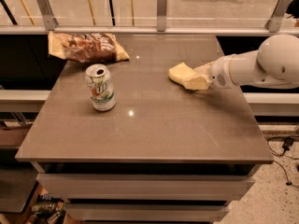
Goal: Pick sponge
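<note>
The sponge (179, 72) is a pale yellow foam block lying on the grey table (154, 125), right of centre towards the back. My gripper (192, 80) reaches in from the right on a white arm (252, 66) and is right at the sponge's right end, touching or overlapping it. The sponge's right part is hidden by the gripper. The sponge rests at table level.
A green and white soda can (100, 87) stands upright left of centre. A crinkled brown and tan snack bag (86, 46) lies at the back left. A glass railing with metal posts (161, 8) runs behind the table. The table's right edge is just below the arm.
</note>
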